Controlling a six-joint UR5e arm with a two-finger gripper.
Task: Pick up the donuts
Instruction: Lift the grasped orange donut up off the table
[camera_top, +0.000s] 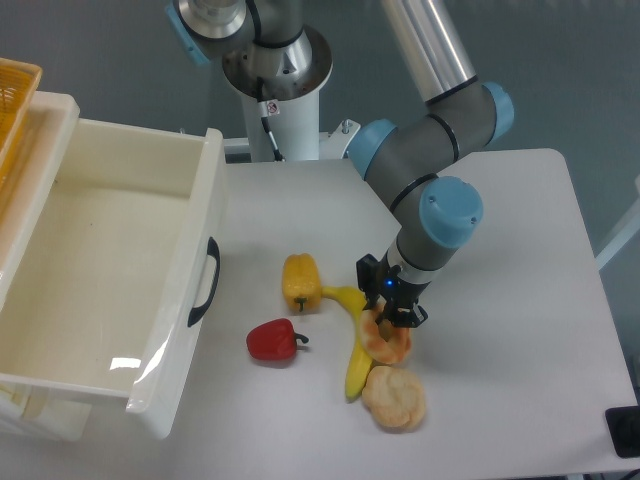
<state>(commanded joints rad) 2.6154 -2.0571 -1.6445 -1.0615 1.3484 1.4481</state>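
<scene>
My black two-finger claw (391, 313) sits low over the orange-brown lobed toy donut (385, 338) on the white table (520, 300), its fingers pressed onto the ring's upper edge; I cannot tell whether they grip it. The donut lies between a yellow toy banana (353, 340) and a pale bread roll (394, 398).

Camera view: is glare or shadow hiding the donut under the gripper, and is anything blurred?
Camera view: light is even and soft, only a faint shadow under the gripper; no glare on the donut, though the gripper covers its upper edge. A bright reflection sits on the white bin floor. Table items look sharp, no motion blur.
</scene>
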